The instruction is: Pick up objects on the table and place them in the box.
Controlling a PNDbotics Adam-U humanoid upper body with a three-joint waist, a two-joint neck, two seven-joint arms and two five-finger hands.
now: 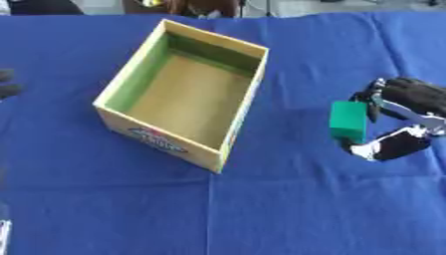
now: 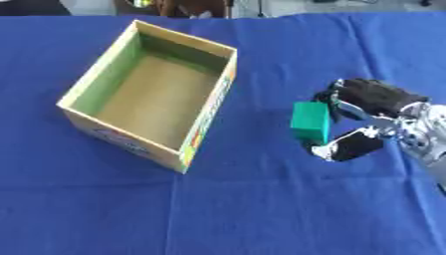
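Green block (image 2: 310,122) pinched by right hand (image 2: 370,119)

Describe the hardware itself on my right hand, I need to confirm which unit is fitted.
The right hand is mostly black, with bulky dark fingers and a black thumb. Silver-white metal links show between them, running back into a silver-grey wrist. No cables or markings are discernible.

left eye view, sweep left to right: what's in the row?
left hand at the left edge → open box → green block → right hand pinching the block, all over the blue cloth.
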